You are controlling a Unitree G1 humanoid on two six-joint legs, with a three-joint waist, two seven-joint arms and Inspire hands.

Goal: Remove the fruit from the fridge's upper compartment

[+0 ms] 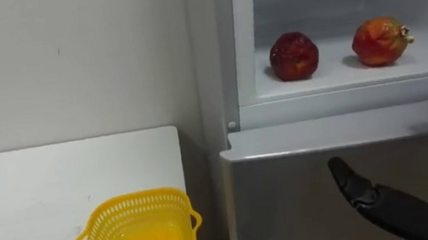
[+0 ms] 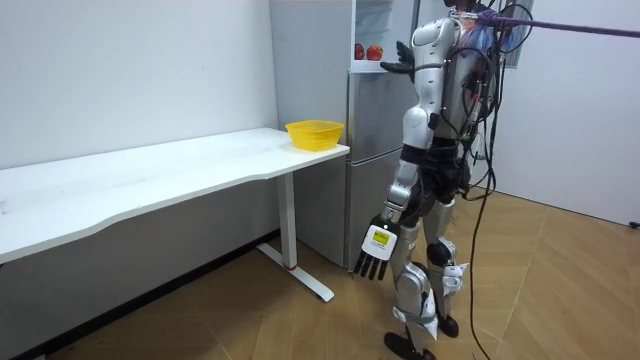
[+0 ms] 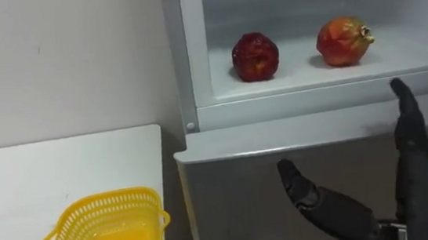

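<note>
The upper fridge compartment stands open. Two fruits lie on its white shelf: a dark red one to the left and an orange-red one with a small crown to the right. My right hand is raised before the grey lower door, below the shelf edge. It is open, thumb spread to the left and fingers pointing up at the picture's right edge, and it touches neither fruit. In the room view I stand facing the fridge, and my left hand hangs open at my side.
A yellow mesh basket sits at the near right corner of the white table, left of the fridge. The grey lower fridge door is closed. A white wall runs behind the table.
</note>
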